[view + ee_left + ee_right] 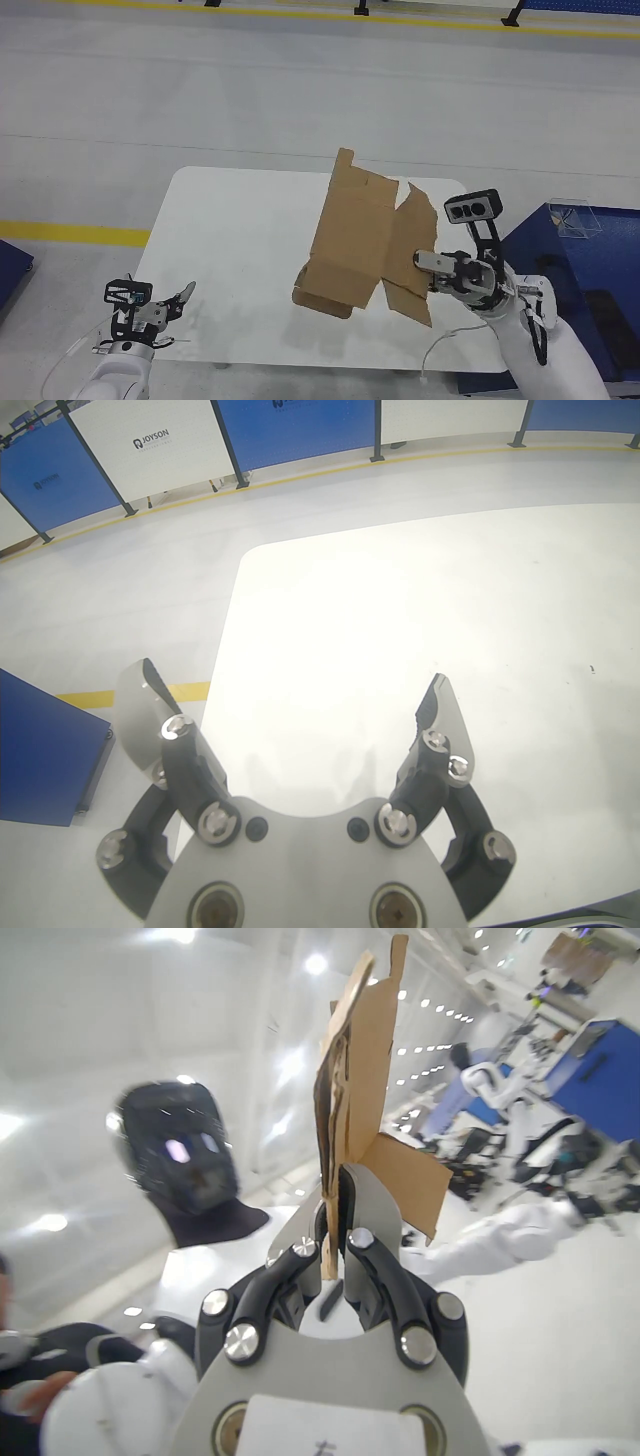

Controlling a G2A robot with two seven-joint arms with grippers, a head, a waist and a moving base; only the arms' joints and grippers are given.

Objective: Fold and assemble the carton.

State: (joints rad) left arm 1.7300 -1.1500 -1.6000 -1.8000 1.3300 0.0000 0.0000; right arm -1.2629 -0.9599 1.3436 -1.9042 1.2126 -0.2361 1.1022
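My right claw (425,262) is clenched on the brown cardboard carton (365,235), gripping it by one edge at about 4 o'clock of the sheet. The carton is not yet folded. It is a flattened blank with loose flaps, held up on a slant over the white table (230,250), toward 3 o'clock of the table's middle. Its low end is at 6 o'clock, though I cannot tell whether it touches the tabletop. In my right wrist view the board stands edge-on out of the claw, with 1 flap bent out to the side.

My left claw (295,680) is released, spread wide and holding nothing. It hovers over the table's corner at 8 o'clock, well apart from the carton.

I judge this to be the very start of the task: the blank is picked up, and no panel has been squared or tucked. The next move calls for a 2nd grip. My left claw should come across toward 3 o'clock and take the free side, so the 2 claws can open the blank into a tube. With 1 pinch only, the board may swing or slip.
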